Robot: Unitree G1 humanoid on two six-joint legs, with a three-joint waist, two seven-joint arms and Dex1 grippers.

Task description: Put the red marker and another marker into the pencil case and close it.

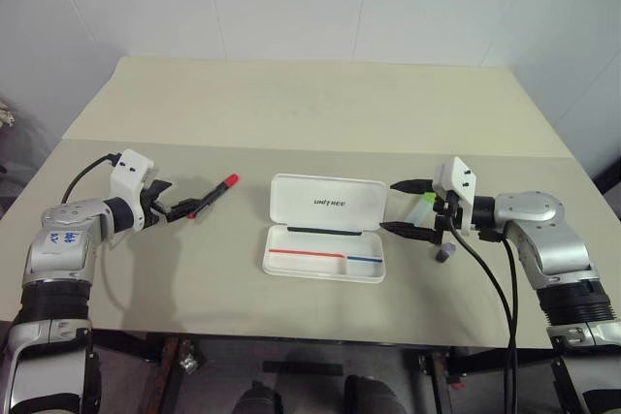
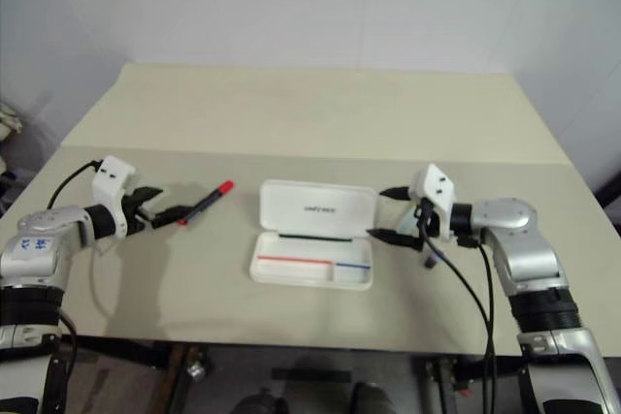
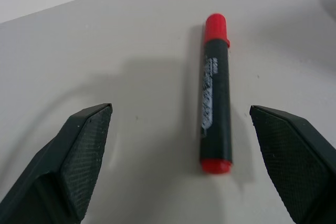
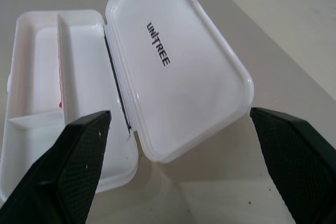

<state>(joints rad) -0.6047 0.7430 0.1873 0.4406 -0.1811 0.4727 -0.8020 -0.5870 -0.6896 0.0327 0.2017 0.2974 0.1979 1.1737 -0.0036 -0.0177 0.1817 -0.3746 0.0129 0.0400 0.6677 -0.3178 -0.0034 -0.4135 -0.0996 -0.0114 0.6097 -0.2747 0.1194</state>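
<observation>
On the tabletop, left side: the red marker is lying flat, pointing away from the left gripper, red cap at its far right end.
Left jaws: they are standing spread wide and released, gripping nothing; in the left wrist view the red marker is lying between the two fingers, closer to one of them, touching neither.
Pencil case: it is sitting open at the middle of the tabletop, lid tipped back on the far side; its tray is showing just a red and blue stripe.
Right jaws: the right gripper is hovering just right of the case, spread wide, grasping nothing.
Another marker: the light-green one is lying beneath the right gripper, partly hidden.
</observation>
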